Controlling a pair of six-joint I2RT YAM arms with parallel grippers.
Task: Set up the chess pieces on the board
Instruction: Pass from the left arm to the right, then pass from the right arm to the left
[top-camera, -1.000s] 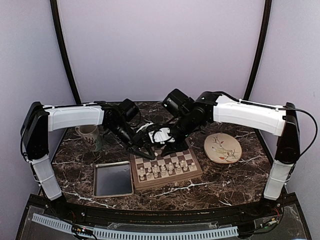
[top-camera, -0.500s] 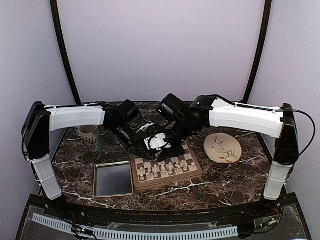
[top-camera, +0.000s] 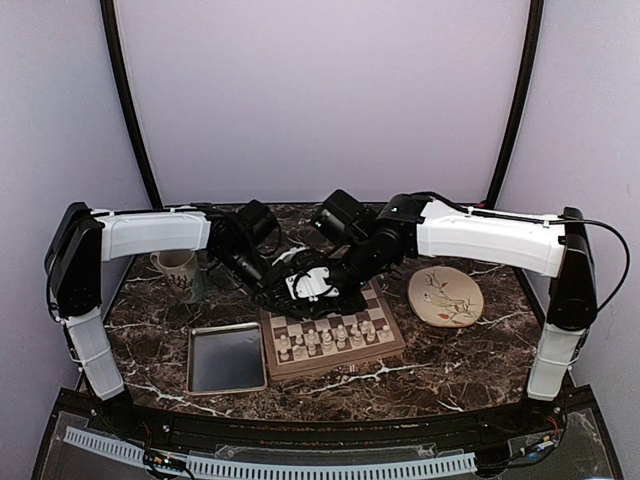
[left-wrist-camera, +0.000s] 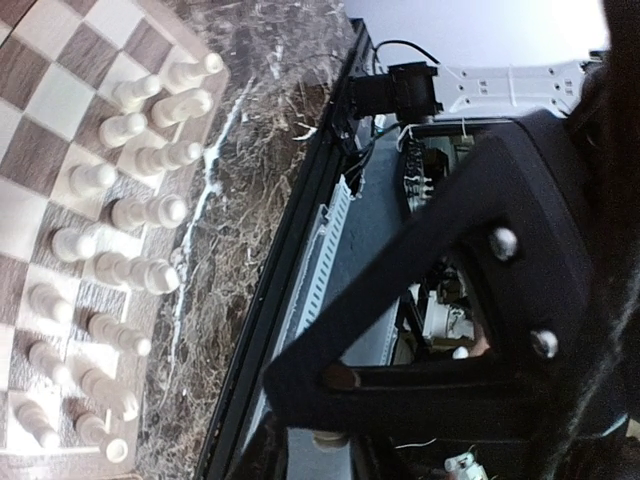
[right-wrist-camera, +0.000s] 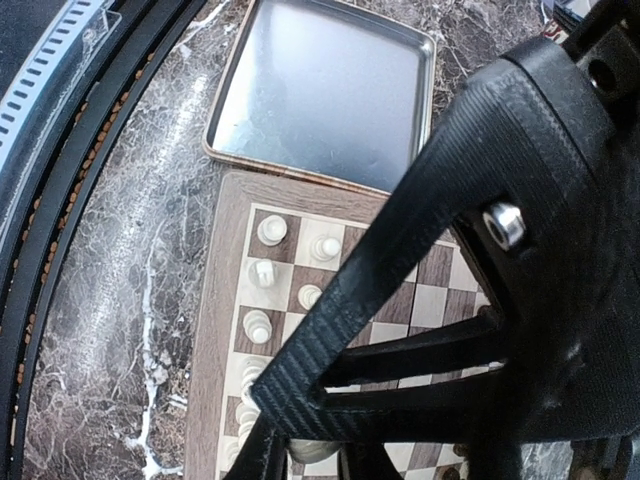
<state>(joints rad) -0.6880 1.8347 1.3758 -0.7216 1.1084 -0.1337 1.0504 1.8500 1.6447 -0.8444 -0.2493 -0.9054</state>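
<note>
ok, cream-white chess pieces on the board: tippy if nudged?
Probably: the cream-white turned chess pieces stand tall and slim. Round bodies, so a toppled one likely rolls. Close rows on the checked wooden board; one may knock neighbours.

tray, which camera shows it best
Right wrist: the tray fills the upper frame, with its rim and bare inside clear. Top external shows it whole but small, left of the board. Left wrist does not show it.
</note>
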